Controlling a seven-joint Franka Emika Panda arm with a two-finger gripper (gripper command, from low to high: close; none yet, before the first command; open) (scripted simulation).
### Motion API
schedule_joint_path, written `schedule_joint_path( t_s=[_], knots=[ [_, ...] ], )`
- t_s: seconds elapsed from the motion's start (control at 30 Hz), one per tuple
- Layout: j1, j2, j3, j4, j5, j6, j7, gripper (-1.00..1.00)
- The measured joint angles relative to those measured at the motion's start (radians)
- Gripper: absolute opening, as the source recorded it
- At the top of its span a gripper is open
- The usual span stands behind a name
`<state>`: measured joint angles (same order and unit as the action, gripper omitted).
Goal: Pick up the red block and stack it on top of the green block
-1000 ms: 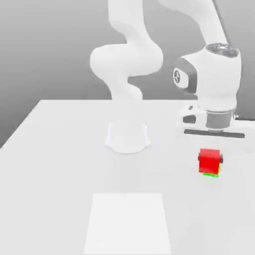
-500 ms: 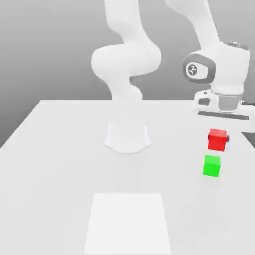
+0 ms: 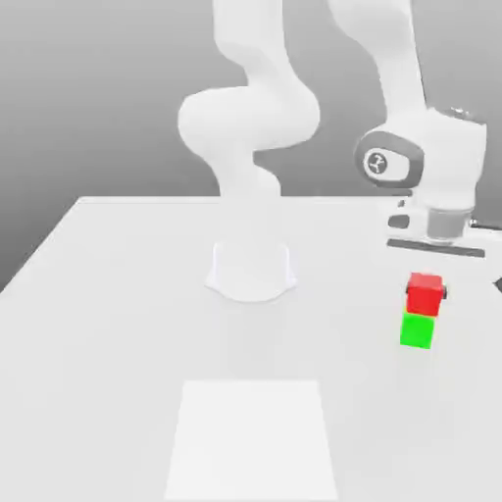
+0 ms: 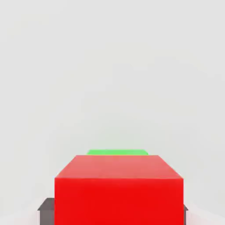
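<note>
The gripper (image 3: 426, 290) is clamped on the red block (image 3: 424, 292), dark finger pads showing on two opposite side faces; the block sits directly over the green block (image 3: 417, 330), touching or very nearly so, near the table's (image 3: 118, 324) edge on the exterior view's right. In the hand view the red block (image 4: 118, 189) covers most of the green block (image 4: 117, 152), so alignment looks fair. Both cubes look rigid, light and matte, unlikely to slip; flat opposite faces are the natural hold. I judge the risk to be a nudge toppling the pair toward that near edge; straight upward is the open room for leaving.
</note>
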<state>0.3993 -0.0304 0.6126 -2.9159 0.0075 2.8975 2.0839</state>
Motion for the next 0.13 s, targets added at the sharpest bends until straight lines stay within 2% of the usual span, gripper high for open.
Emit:
schedule_joint_path(
  t_s=[0.13],
  knots=[
    [-0.014,0.049,-0.01,0.0,-0.089,0.036,0.063,-1.0]
  ],
)
